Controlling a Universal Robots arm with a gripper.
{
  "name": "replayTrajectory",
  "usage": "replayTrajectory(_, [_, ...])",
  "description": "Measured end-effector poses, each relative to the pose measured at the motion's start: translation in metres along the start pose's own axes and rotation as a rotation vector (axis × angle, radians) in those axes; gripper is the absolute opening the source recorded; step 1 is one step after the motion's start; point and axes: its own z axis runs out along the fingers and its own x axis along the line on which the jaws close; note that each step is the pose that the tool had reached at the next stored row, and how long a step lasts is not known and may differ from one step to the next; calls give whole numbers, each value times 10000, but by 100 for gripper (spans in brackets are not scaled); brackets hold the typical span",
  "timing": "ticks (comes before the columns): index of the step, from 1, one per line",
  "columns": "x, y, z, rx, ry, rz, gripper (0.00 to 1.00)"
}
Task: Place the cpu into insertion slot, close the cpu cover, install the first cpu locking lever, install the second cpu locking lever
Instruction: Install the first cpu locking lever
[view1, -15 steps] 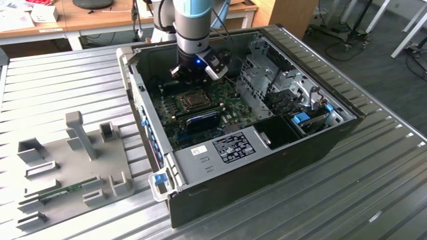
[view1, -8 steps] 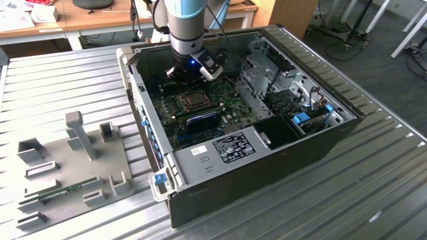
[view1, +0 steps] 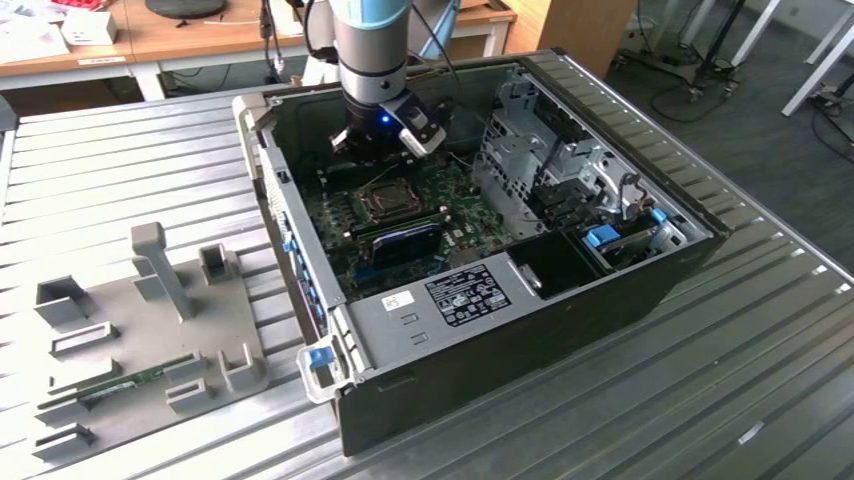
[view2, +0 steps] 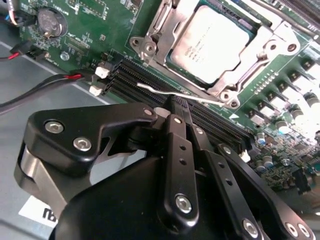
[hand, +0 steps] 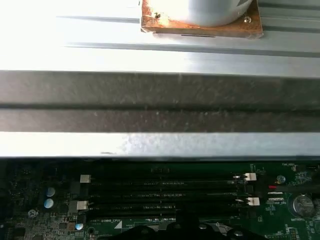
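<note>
In the second wrist view the cpu (view2: 212, 42) lies flat in its socket, grey top up, and the silvery cpu cover (view2: 250, 62) is folded down around it. A thin silver locking lever (view2: 160, 91) sticks out along the socket's edge over the memory slots. My gripper (view2: 179, 106) has its black fingers (view2: 176, 150) pressed together with nothing between them, their tips right at that lever. In the exterior view the gripper (view1: 384, 135) hangs inside the open computer case, just behind the socket (view1: 388, 200).
Black memory slots (view2: 220, 125) run beside the socket. A coin battery (view2: 48, 20) and red-black cables (view2: 45, 85) are near the board's edge. A drive cage (view1: 534, 150) stands at the exterior view's right, a grey fixture plate (view1: 147, 320) at its left. The case wall (hand: 160, 100) is close.
</note>
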Motion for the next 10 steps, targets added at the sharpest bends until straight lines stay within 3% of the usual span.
replayTrajectory(4, [-8,14,-54,-1,-3,0,11])
replayTrajectory(10, [-8,14,-57,0,-3,0,11])
